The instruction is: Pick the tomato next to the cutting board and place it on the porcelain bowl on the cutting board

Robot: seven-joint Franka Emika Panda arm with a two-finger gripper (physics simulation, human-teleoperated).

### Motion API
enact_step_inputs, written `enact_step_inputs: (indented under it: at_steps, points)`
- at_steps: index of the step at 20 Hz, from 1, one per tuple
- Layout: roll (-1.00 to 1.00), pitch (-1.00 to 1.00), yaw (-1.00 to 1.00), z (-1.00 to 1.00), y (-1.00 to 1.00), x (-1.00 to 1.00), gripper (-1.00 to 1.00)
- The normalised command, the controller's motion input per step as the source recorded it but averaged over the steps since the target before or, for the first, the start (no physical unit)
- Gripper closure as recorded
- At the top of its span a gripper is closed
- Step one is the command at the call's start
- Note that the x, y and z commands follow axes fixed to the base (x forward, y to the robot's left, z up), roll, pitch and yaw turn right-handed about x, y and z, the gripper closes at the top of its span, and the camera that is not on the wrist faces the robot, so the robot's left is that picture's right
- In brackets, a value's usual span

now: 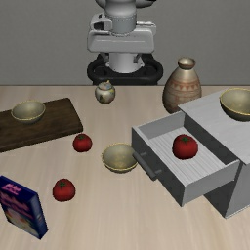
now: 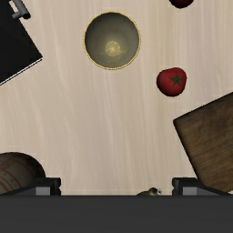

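So: gripper (image 2: 116, 187) was empty, fingers wide apart with nothing between them, hanging high over the bench (image 2: 91, 127). No grasp started yet.

The target tomato (image 2: 171, 81) sat on the bench ahead of the gripper and off toward one finger's side. It was just beside the corner of the cutting board (image 2: 211, 136), not touching it as far as I could tell. The porcelain bowl (image 1: 27, 111) sat on the board, farther out on that same side and well apart from the gripper.

Risks as I judged them:
- Wrong pick. A second tomato (image 2: 182, 3) lay farther ahead on the bench, and a third tomato (image 1: 185, 146) sat in the open drawer (image 1: 205, 168). They all looked alike; only nearness to the board singled out the target.
- Wrong drop. A loose bowl (image 2: 112, 40) stood on the bench ahead of the gripper, nearer the tomato than the porcelain bowl was. Easy to mix up.
- Roll-out. The fruit is round, so an off-centre descent would let one finger nudge it first and send it away.
- Board clash. The tomato was so near the board that the finger on that side could land on wood.
- High release could bounce the tomato out or shove the bowl.
- The jar (image 2: 18, 173) and small pot (image 2: 150, 192) stood close under the gripper; a low sweep could clip them.
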Motion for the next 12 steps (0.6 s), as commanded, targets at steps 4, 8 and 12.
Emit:
enact_step_inputs:
  at_steps: [4, 8, 12]
  points:
    - [0.00, 0.00, 0.00, 0.00, -1.00, 0.00, -1.00]
    - [0.00, 0.00, 0.00, 0.00, -1.00, 0.00, -1.00]
    - [0.00, 0.00, 0.00, 0.00, -0.50, 0.50, -1.00]
